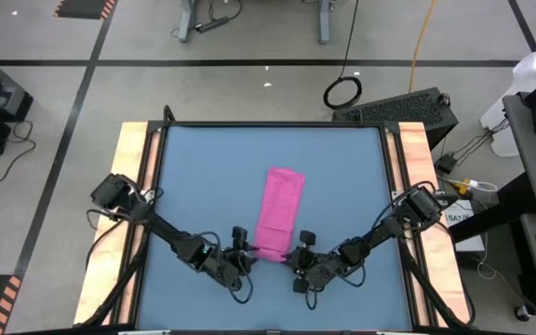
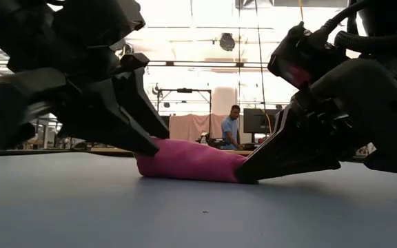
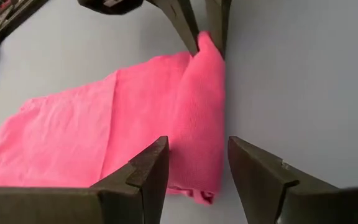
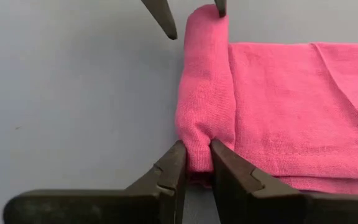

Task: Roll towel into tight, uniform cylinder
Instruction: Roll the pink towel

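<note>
The magenta-pink towel (image 1: 282, 200) lies as a long strip on the blue tabletop, flat at its far part. Its near end is rolled into a short roll (image 4: 207, 81) that rests on the table. My right gripper (image 4: 197, 152) (image 1: 301, 249) is shut on the roll's right end. My left gripper (image 3: 197, 146) (image 1: 241, 244) is open at the roll's left end, one finger on the near side and one on the flat cloth's side. I cannot tell whether those fingers touch the cloth. My right gripper pinches the roll's right end (image 4: 197, 134) between its two fingers, and the cloth narrows there. The fingers slant down from the table's near right and point along the roll. The roll lies on the table (image 2: 185, 160), joined to the flat strip beyond it.
Bare blue tabletop (image 1: 203, 177) lies on both sides of the towel, with wooden rails (image 1: 133, 186) along the left and right edges. In the low view a person (image 2: 231, 127) stands far off in the room behind the table.
</note>
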Motion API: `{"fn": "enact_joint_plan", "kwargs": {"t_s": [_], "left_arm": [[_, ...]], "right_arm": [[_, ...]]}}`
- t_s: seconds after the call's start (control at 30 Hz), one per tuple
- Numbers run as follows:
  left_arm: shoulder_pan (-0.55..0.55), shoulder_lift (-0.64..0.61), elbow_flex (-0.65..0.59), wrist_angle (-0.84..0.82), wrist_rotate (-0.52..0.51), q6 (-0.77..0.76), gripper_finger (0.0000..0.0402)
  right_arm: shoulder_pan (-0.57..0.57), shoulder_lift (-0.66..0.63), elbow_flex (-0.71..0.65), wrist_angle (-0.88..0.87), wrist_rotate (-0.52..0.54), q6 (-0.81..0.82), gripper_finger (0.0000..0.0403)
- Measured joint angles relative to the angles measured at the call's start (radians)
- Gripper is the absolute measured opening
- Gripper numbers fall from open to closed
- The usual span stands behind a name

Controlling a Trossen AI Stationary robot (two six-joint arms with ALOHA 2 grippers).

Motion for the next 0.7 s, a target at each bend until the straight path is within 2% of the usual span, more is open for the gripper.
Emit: {"fn": "enact_joint_plan", "kwargs": {"t_s": [0.47, 0.7], "left_arm": [[0.053, 0.000, 0.000, -0.031, 0.111, -0.001, 0.0171], [0.086, 0.000, 0.000, -0.093, 0.171, -0.082, 0.0171]], "right_arm": [[-0.004, -0.010, -0.001, 0.000, -0.009, 0.018, 0.0059], [-0.005, -0.032, -0.001, -0.021, -0.033, 0.014, 0.0059]]}}
